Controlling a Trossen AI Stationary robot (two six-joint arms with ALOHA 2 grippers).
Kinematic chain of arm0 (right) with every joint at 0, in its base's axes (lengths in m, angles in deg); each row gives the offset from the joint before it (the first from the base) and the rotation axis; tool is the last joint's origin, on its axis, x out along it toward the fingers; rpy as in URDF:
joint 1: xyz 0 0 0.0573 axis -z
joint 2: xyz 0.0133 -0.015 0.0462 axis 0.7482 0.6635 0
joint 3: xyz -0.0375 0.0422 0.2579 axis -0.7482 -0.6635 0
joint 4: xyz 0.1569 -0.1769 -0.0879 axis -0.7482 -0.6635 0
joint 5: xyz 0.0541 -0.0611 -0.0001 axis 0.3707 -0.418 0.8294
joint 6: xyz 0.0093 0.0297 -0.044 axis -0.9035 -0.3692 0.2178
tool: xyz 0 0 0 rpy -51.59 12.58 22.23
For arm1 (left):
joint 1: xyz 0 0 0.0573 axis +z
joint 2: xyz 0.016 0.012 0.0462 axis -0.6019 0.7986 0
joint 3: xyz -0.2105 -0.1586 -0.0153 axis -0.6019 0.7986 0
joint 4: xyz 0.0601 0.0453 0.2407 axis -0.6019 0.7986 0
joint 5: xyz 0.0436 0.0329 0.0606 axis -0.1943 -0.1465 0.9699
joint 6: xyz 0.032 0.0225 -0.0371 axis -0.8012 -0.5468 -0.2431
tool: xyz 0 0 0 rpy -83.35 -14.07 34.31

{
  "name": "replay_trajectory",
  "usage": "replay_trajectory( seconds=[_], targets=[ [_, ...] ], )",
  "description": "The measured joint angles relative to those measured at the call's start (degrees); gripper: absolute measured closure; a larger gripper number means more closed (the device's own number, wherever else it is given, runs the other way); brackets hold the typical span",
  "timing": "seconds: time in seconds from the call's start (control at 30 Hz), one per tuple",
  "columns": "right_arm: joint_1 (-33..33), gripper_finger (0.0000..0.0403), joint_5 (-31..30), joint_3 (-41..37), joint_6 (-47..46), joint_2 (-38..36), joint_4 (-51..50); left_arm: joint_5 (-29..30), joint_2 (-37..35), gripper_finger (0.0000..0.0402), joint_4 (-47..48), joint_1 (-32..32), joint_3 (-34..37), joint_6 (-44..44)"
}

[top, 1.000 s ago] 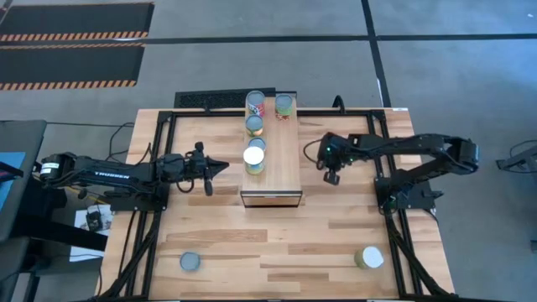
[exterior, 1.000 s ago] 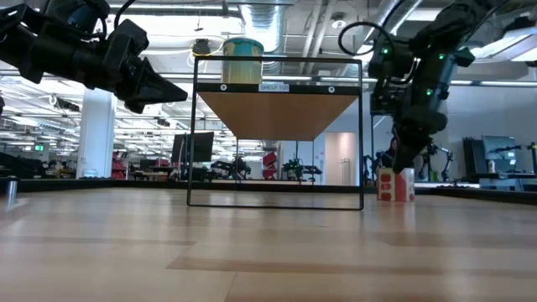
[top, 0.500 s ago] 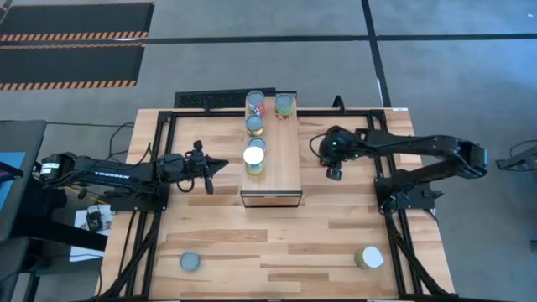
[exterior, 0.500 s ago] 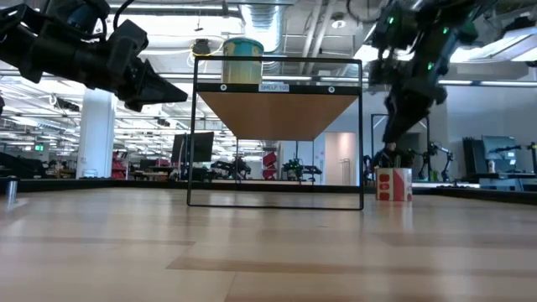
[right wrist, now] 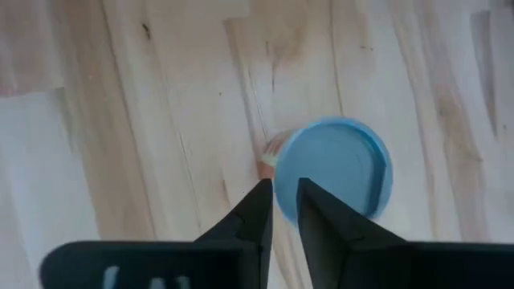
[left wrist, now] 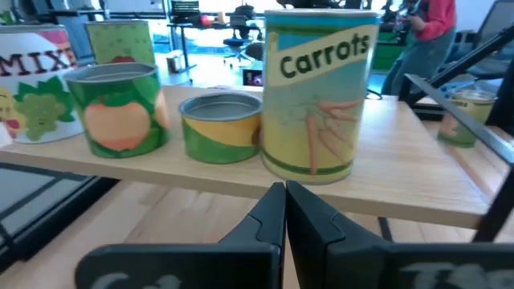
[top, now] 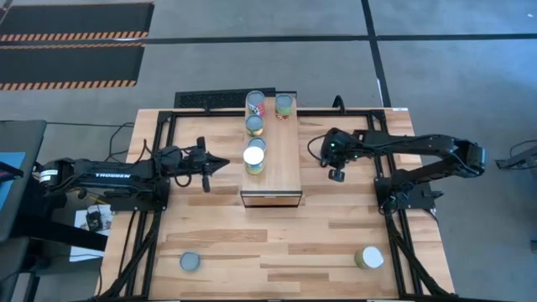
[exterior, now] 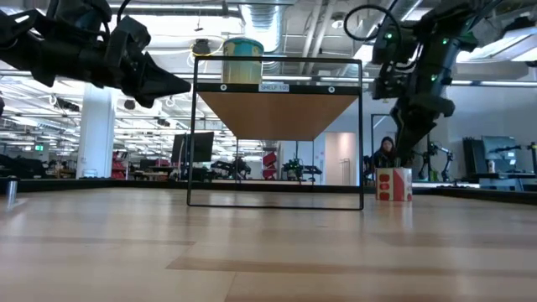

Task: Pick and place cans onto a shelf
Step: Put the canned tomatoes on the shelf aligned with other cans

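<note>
The light-wood shelf stands mid-table on a black frame. Several cans stand upright on its top, among them the white-topped Carrots can. My left gripper is shut and empty, level, just left of the shelf and pointing at that can. My right gripper points down with a narrow gap between its fingers. It hangs above a red-and-white can that stands on the table right of the shelf.
A grey-topped can stands near the table's front left and a white-topped can near the front right. Black frame rails run along both sides of the table. A person shows in the room far behind.
My right gripper has risen a little above the red-and-white can. My left gripper has risen slightly, still shut.
</note>
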Motion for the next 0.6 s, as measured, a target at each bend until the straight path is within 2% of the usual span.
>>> replay_trajectory(
  seconds=[0.27,0.37,0.47,0.6],
  targets=[
    [-0.07,0.0233,-0.10,0.00,0.10,5.04,1.49,-0.01,0.02,0.0401,3.26,0.67,0.00,0.67],
    [-0.07,0.0223,-0.30,0.01,0.34,7.47,1.62,0.14,0.02,0.0401,3.74,0.67,0.00,0.94],
    [-0.11,0.0241,-1.07,0.39,0.90,9.69,2.28,0.28,0.02,0.0401,3.74,0.67,0.00,0.92],
    [-0.47,0.0313,-2.34,0.91,2.34,10.38,1.33,0.33,0.02,0.0401,3.74,0.67,0.00,0.89]
  ],
)
